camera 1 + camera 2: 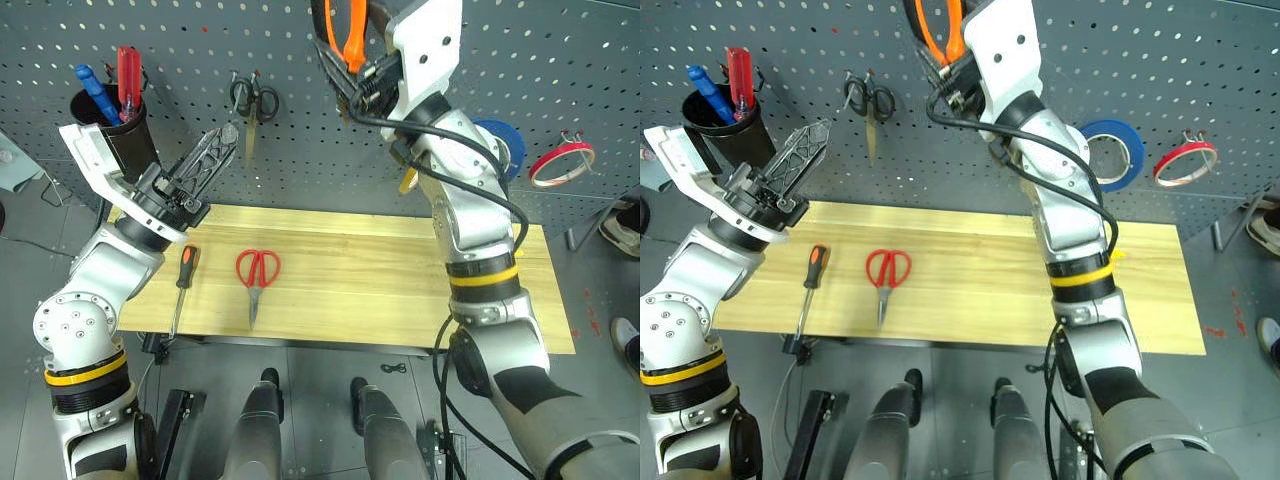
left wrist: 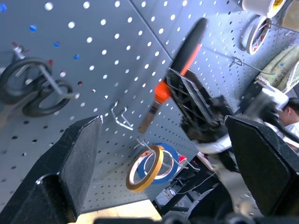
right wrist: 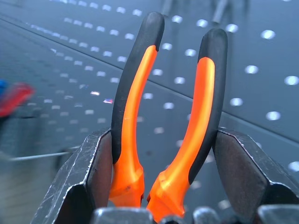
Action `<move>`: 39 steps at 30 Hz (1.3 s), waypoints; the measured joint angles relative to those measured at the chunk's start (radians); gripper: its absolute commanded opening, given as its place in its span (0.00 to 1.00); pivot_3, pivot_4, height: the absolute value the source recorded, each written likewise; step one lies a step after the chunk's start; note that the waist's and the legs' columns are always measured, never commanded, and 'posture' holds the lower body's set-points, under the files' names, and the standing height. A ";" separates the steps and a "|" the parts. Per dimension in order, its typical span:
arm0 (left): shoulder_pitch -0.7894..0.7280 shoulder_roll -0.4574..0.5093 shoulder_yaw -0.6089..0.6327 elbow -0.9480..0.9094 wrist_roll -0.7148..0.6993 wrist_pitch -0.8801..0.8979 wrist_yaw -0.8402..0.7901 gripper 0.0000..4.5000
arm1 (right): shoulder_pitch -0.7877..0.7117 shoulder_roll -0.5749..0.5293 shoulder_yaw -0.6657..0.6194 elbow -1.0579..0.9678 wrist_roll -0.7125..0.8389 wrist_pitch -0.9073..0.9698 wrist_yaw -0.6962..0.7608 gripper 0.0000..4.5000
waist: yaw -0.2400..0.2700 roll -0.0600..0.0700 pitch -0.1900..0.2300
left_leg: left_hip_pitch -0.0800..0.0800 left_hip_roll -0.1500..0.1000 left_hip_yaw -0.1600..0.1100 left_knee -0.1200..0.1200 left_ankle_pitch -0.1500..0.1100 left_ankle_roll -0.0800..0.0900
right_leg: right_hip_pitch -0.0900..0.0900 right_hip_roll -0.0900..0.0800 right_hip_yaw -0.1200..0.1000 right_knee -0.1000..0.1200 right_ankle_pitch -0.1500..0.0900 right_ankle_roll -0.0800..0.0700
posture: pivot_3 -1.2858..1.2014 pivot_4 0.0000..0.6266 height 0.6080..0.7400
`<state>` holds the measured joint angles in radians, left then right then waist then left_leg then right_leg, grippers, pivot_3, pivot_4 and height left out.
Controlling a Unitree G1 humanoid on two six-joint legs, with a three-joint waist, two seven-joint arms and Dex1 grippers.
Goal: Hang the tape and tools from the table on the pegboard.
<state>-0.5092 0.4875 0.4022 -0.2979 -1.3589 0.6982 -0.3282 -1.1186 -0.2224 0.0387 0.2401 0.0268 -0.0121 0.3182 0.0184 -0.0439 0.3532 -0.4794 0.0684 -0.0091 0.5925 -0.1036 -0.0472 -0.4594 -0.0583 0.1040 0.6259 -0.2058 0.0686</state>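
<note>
My right gripper (image 1: 352, 78) is raised high against the pegboard (image 1: 200, 50), shut on the orange-and-black pliers (image 3: 135, 107), handles pointing up. The left gripper (image 1: 215, 145) hovers open and bare above the table's (image 1: 360, 270) left end, aimed up at the board. Red-handled scissors (image 1: 257, 270) and the black-and-orange screwdriver (image 1: 183, 275) lie on the wood beneath it. The blue tape (image 1: 1110, 155) hangs on a hook, partly behind my right arm.
Small black scissors (image 1: 252, 97) hang on the board at upper left. A black cup (image 1: 112, 125) holding red and blue tools sits at the far left. A red tape ring (image 1: 560, 162) hangs at right and a yellow tape ring (image 2: 145, 168) in front of the blue one.
</note>
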 measured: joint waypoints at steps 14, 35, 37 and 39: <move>0.010 0.026 -0.006 -0.018 -0.003 0.002 0.023 1.00 | -0.050 0.033 -0.020 0.288 -0.046 -0.273 -0.121 0.65 | 0.011 0.000 0.000 | 0.000 0.000 -0.001 0.000 0.001 -0.001 | 0.000 0.000 -0.002 0.001 0.000 -0.001 | 0.60 0.49 1.00; 0.012 0.046 -0.014 -0.030 -0.024 0.010 0.032 1.00 | 0.060 0.030 -0.014 0.311 -0.084 -0.320 -0.156 0.99 | 0.026 0.000 0.000 | 0.000 0.000 -0.006 0.000 0.004 -0.007 | 0.001 0.000 -0.007 0.003 0.001 -0.002 | 0.60 0.47 1.00; 0.033 0.061 -0.016 -0.042 -0.021 0.018 0.032 1.00 | 0.114 0.004 -0.014 0.218 -0.059 -0.259 -0.102 0.99 | 0.028 0.000 0.000 | 0.000 0.000 -0.007 0.000 0.004 -0.007 | 0.002 0.000 -0.008 0.003 0.001 -0.002 | 0.60 0.47 1.00; 0.068 0.076 -0.018 -0.050 -0.007 0.026 0.031 1.00 | 0.168 -0.024 -0.014 0.128 -0.022 -0.167 -0.044 0.99 | 0.028 0.000 0.000 | 0.000 0.000 -0.007 0.000 0.004 -0.007 | 0.002 0.000 -0.008 0.003 0.001 -0.002 | 0.60 0.48 1.00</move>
<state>-0.4409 0.5640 0.3840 -0.3483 -1.3662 0.7247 -0.2970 -0.9509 -0.2466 0.0244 0.3683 0.0050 -0.1787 0.2743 0.0465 -0.0440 0.3530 -0.4791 0.0685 -0.0159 0.5922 -0.0993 -0.0539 -0.4577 -0.0584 0.0964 0.6291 -0.2047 0.0666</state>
